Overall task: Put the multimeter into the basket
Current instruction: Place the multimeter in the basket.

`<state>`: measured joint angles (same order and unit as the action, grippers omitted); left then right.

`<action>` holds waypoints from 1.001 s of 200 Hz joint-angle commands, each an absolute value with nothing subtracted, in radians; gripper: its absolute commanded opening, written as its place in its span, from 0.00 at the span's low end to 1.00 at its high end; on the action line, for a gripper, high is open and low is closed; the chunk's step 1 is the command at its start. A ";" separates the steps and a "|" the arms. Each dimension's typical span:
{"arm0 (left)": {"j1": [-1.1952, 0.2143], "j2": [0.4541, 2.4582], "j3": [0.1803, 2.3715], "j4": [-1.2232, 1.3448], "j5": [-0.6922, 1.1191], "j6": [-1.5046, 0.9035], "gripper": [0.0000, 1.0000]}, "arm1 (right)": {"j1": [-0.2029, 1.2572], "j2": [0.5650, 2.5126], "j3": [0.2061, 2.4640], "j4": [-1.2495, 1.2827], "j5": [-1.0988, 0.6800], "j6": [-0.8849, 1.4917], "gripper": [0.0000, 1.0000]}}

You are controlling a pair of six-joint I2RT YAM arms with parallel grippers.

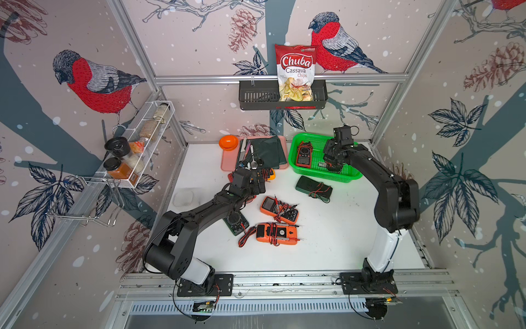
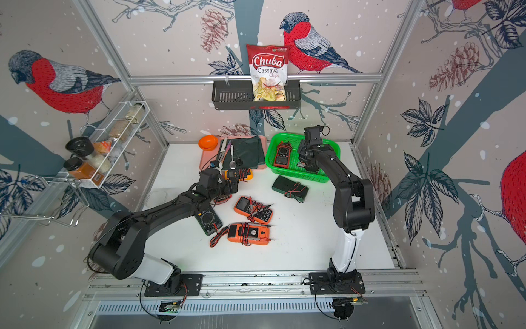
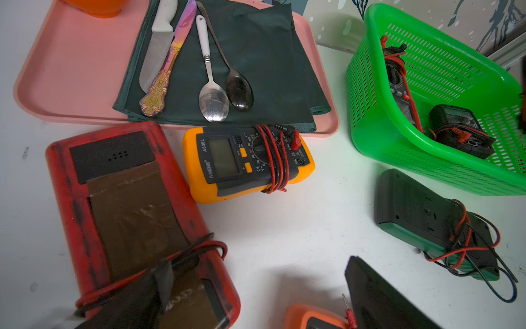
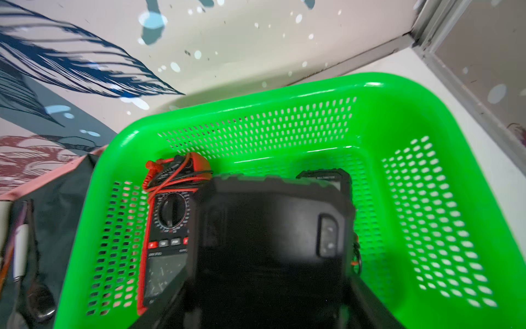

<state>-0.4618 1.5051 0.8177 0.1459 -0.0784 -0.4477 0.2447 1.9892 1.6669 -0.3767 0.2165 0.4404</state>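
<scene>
Judging by how things lay, the job was partly done. A red clamp meter [image 1: 304, 153] lay flat at the left of the green basket [image 1: 320, 174]. The right pincer [image 1: 333, 167] reached out over the basket, its jaws closed on a black multimeter [image 4: 270, 228] held well above the mesh floor and seemingly not yet released. The left pincer [image 3: 259, 267] hung wide and empty over a red multimeter [image 3: 133, 210], which lay face down at the left of the desk [image 1: 327, 250]. Just beside that was a yellow multimeter [image 3: 247, 162], close against the near edge of the pink tray [image 3: 71, 85]; whether they touched I could not tell. Left to do were letting the black one go and moving the rest, including a dark green multimeter [image 1: 314, 188] near the basket's near wall and two orange multimeters [image 1: 279, 210] mid-desk. The basket stood at the far right of the desk, near the far wall, with the tray just beside its left rim, so the way in looked clearest from above or from the near side. Its right end was bare mesh, and the near part of the desk was open.
</scene>
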 commanded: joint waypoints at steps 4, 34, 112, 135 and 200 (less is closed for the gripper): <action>-0.458 1.506 0.826 0.157 -0.077 -0.443 0.99 | 0.260 2.092 1.755 -0.437 0.211 0.419 0.17; -0.457 1.508 0.825 0.157 -0.080 -0.442 0.99 | 0.273 2.192 1.825 -0.466 0.203 0.422 0.22; -0.452 1.516 0.826 0.163 -0.070 -0.443 0.98 | 0.302 2.290 1.873 -0.503 0.163 0.433 0.49; -0.451 1.519 0.828 0.165 -0.067 -0.445 0.99 | 0.308 2.307 1.876 -0.508 0.148 0.433 0.61; -0.451 1.514 0.824 0.163 -0.063 -0.445 0.98 | 0.313 2.307 1.878 -0.508 0.122 0.424 0.96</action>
<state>-0.4519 1.5185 0.8196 0.1463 -0.0704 -0.4473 0.3058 2.3199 1.8698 -0.5034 0.1497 0.4255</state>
